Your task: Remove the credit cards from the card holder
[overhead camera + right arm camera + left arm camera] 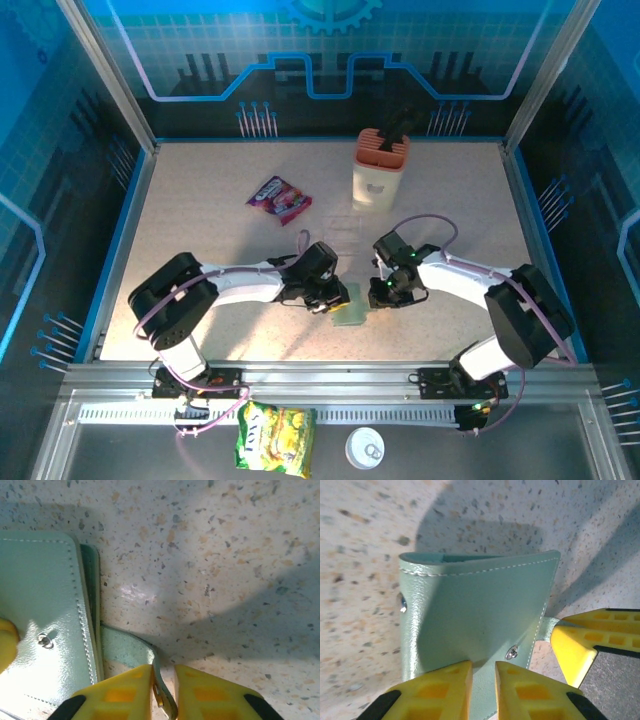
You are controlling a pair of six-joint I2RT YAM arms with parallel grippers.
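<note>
Card holder [351, 316] sits flat on the table [200, 240], low centre of the top view, wedged between both arms. It's folded, green outer face up, stitching and a snap stud [511, 652] visible on the left wrist cam. Left gripper [483, 692] is on the holder's near edge with the jaws narrow. The green face shows through the gap, and I can't tell if it's actually pinching. Right gripper [163, 692] comes in from the holder's right side, jaws narrow too, closing on the strap [125, 647] that sticks out from the holder's edge. Further back: knife block [380, 170] top centre, snack packet [279, 197] to its left, both well apart from the holder.
</note>
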